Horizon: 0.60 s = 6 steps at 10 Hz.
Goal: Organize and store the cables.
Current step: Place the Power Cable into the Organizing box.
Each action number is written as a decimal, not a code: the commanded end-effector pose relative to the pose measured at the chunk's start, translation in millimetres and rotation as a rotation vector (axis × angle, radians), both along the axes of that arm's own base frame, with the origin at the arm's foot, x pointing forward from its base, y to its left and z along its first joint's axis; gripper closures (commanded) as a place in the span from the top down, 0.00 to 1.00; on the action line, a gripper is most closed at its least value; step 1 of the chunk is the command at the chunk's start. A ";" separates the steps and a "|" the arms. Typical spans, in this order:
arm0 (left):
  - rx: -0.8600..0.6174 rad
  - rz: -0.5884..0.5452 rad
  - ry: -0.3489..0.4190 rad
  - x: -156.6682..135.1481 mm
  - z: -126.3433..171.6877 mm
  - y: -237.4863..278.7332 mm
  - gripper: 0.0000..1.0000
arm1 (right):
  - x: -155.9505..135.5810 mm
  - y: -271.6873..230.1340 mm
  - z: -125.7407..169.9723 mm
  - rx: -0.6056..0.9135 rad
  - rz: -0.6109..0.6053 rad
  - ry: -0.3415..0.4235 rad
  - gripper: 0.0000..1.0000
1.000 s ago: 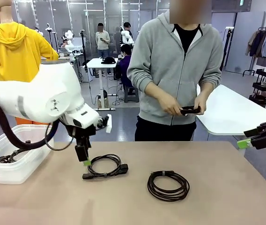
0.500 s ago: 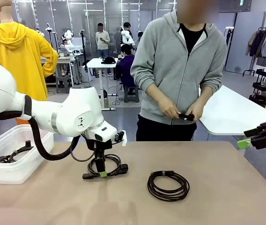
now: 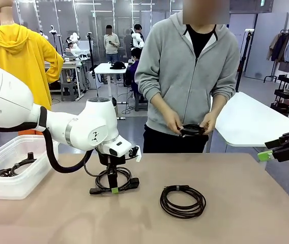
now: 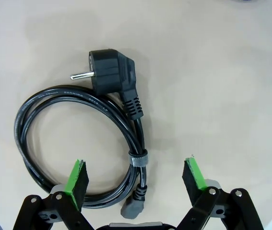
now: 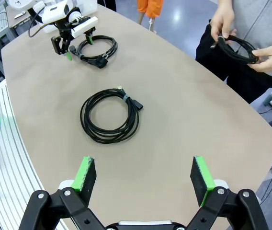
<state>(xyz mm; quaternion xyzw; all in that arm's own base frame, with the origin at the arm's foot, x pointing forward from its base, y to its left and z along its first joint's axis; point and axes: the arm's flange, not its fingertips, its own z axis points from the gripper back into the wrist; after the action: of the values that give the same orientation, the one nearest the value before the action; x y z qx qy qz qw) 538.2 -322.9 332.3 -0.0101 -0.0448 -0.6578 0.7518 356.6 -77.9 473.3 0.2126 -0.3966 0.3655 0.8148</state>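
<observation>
The front camera looks across the table (image 3: 246,213) at the person (image 3: 188,76) opposite; the left wrist camera stares straight down, close, at the coiled power cable (image 4: 109,72); the right wrist camera, high and well back, overlooks that table, sharing that cable and the other coiled cable (image 5: 133,115) with the front view.

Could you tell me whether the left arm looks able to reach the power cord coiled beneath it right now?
Probably yes. The left tool hangs open right above the power cord, whose tied side lies between the green pads, with nothing covering it or standing in the way.
</observation>
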 end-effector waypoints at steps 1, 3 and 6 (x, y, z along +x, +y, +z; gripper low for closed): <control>0.025 0.021 0.040 8.2 -6.3 -6.1 1.00 | -3.1 -1.5 -1.4 -0.005 0.021 -0.010 1.00; 0.036 0.028 0.058 14.8 -17.3 -8.2 1.00 | -3.1 -1.5 -1.4 -0.005 0.021 -0.010 1.00; 0.068 0.045 0.083 14.8 -21.1 -9.1 0.40 | -3.1 -1.5 -1.4 -0.005 0.021 -0.010 1.00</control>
<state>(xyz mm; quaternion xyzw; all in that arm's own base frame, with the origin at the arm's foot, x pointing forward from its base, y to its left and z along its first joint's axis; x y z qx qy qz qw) 549.1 -326.6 305.8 -0.0194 -0.0078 -0.6471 0.7621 356.6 -77.9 473.3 0.2126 -0.3966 0.3655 0.8148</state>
